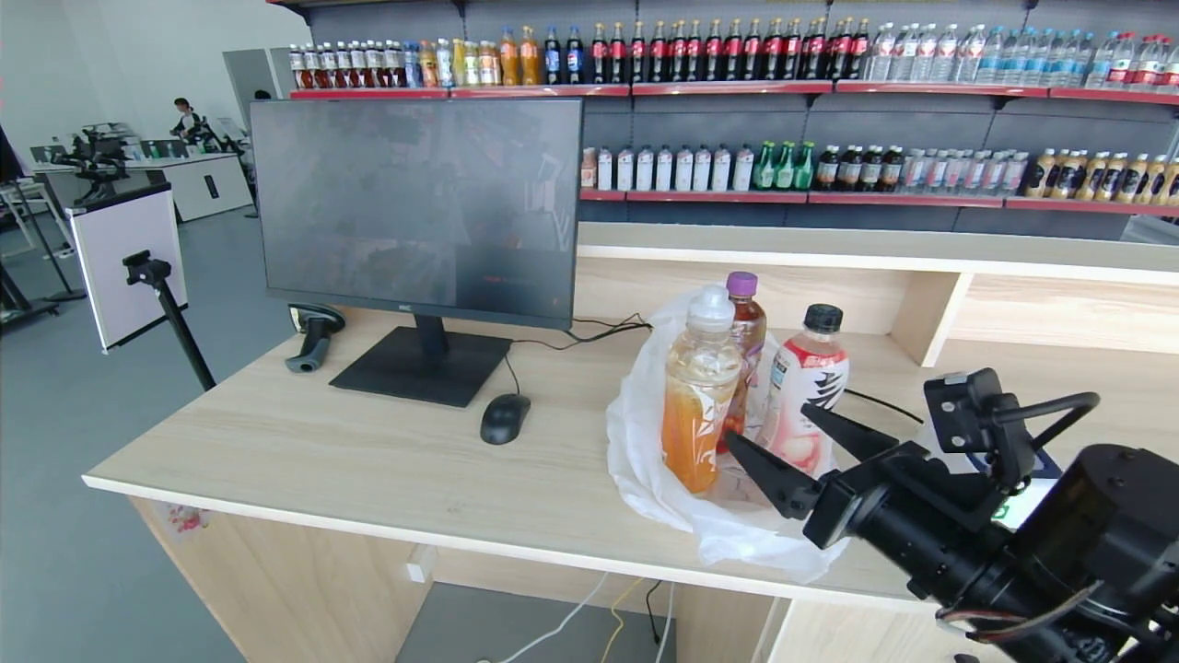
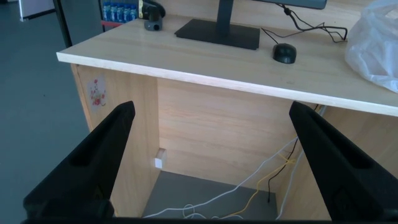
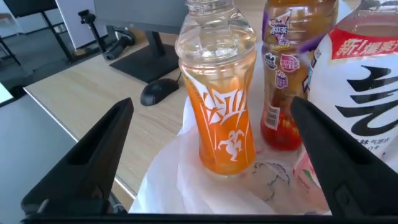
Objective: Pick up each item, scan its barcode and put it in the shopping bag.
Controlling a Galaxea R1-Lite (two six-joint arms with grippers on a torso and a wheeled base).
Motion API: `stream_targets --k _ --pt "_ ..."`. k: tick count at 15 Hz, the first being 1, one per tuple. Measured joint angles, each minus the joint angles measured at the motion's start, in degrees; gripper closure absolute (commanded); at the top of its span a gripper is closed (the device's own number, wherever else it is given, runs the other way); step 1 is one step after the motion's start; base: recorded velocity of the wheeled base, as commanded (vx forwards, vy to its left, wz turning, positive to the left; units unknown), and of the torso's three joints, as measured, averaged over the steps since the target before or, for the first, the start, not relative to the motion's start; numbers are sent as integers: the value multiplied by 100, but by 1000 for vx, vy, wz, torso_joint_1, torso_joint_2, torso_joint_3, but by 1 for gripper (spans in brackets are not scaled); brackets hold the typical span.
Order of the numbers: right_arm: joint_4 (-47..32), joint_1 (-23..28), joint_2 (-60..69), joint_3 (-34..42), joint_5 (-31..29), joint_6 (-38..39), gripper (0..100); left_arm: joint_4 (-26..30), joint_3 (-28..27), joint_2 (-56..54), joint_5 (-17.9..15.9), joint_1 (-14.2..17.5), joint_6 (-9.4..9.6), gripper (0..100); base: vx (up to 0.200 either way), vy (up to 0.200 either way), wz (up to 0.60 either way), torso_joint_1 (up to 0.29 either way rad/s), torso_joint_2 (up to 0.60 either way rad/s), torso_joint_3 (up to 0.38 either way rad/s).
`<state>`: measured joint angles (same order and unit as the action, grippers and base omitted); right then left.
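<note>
In the lower right of the head view, the right gripper (image 1: pixel 769 428) is spread wide and holds nothing. Its fingers point at three bottles standing upright in the white plastic shopping bag (image 1: pixel 645 460), right of centre on the wooden counter (image 1: pixel 322 442). The orange drink bottle (image 1: pixel 700 396) with a white cap is frontmost. The purple-capped bottle (image 1: pixel 746 322) stands just behind it, and the black-capped bottle (image 1: pixel 811 378) with a white label is beside them to the right. Left of centre stands a monitor (image 1: pixel 419 207), with a black mouse (image 1: pixel 505 417) below it and a barcode scanner (image 1: pixel 313 336) at its left. In the left wrist view, the left gripper (image 2: pixel 211 107) is also wide and empty, facing the counter's front panel.
</note>
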<state>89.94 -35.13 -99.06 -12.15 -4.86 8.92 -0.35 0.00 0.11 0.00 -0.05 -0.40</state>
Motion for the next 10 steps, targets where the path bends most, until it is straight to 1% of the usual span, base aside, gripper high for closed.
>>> stream_targets --k 3,5,6,7,8,10 --pt "-4 55 816 905 2 -168 0 17 0 0 0 5 -2 0 0 0 0 0 0 0" --pt "-28 151 1464 1111 2 -338 0 22 0 0 0 5 -2 0 0 0 0 0 0 0" --pt "-285 195 1803 1161 2 -393 0 20 0 0 0 5 0 0 0 0 0 0 0 0" --pt "-794 228 2133 1182 7 -413 0 22 0 0 0 5 -4 0 0 0 0 0 0 0" --pt "-1473 243 2497 1197 16 -417 0 22 0 0 0 5 -6 0 0 0 0 0 0 0" --pt "-3140 254 3454 1211 104 -455 0 20 0 0 -2 5 -17 0 0 0 0 0 0 0"
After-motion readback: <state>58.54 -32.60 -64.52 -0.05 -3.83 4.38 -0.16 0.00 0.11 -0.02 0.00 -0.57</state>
